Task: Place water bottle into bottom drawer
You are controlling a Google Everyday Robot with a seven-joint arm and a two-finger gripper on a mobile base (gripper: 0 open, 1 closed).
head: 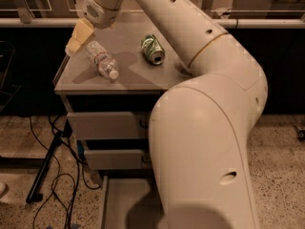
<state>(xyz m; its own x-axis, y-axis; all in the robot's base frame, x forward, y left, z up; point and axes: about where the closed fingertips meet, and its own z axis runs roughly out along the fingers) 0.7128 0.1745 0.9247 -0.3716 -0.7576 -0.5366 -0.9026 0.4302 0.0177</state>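
Note:
The water bottle (102, 60), clear crinkled plastic with a white cap, lies on its side on the grey cabinet top (128, 75), cap toward the front. My gripper (77, 38), with pale yellow fingers, hangs just left of and above the bottle's far end, near the top's left edge. It holds nothing. The bottom drawer (125, 203) is pulled out at floor level, its grey floor partly hidden by my arm.
A green soda can (152, 49) lies on its side right of the bottle. Two upper grey drawers (105, 125) are closed. My large white arm (205, 128) covers the right half of the view. Black cables and a stand leg (47, 166) lie on the floor at left.

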